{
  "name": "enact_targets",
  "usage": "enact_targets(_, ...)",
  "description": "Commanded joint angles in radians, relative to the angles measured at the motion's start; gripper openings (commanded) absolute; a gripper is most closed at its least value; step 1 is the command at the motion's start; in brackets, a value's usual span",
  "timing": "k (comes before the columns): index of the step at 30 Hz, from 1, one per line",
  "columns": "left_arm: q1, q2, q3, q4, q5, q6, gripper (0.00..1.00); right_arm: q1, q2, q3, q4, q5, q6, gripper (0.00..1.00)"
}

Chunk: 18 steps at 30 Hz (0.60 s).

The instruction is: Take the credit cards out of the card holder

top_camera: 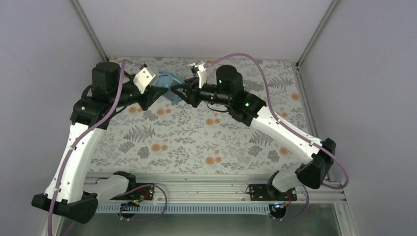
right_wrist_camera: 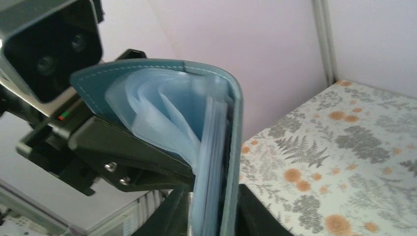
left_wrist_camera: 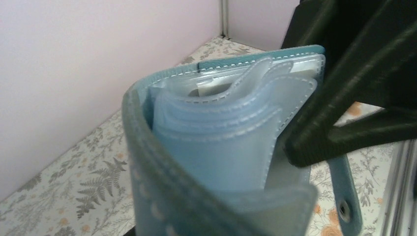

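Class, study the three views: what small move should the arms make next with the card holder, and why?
Probably pull the card holder a little wider open. The left gripper and the right gripper both seem to clamp it in the air, only half open. Its clear pockets bunch together, and just a pale edge, perhaps a card, peeks from a rear pocket.

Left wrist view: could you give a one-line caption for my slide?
The card holder held above the floral cloth, its clear blue pockets fanned open, the right arm's dark fingers gripping one cover.
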State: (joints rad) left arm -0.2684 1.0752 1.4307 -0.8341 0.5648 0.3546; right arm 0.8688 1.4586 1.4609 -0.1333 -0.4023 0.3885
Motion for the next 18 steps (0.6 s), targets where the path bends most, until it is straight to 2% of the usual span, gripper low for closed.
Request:
enact_targets(1, -0.015, 0.020, 0.029, -0.014, 0.105, -0.022, 0.02, 0.019, -0.036, 0.021, 0.080, -0.112, -0.048, 0.33)
enact_targets(3, -0.004, 0.021, 0.052, -0.020, 0.154, -0.036, 0.02, 0.001, -0.043, -0.003, 0.072, -0.105, -0.072, 0.42)
enact_targets(9, 0.017, 0.017, 0.065, -0.046, 0.365, -0.037, 0.02, -0.051, -0.096, -0.106, 0.084, -0.204, -0.148, 0.59)
enact_targets(12, 0.027, 0.014, 0.068, -0.076, 0.467, -0.008, 0.03, -0.077, -0.151, -0.167, 0.091, -0.262, -0.197, 0.62)
enact_targets(13, 0.029, 0.012, 0.067, -0.085, 0.497, -0.001, 0.02, -0.085, -0.170, -0.186, 0.095, -0.284, -0.209, 0.61)
enact_targets(15, 0.032, 0.011, 0.060, -0.105, 0.556, 0.020, 0.03, -0.095, -0.198, -0.206, 0.099, -0.325, -0.230, 0.52)
enact_targets(18, 0.031, 0.006, 0.042, -0.115, 0.591, 0.039, 0.02, -0.096, -0.213, -0.207, 0.096, -0.346, -0.239, 0.29)
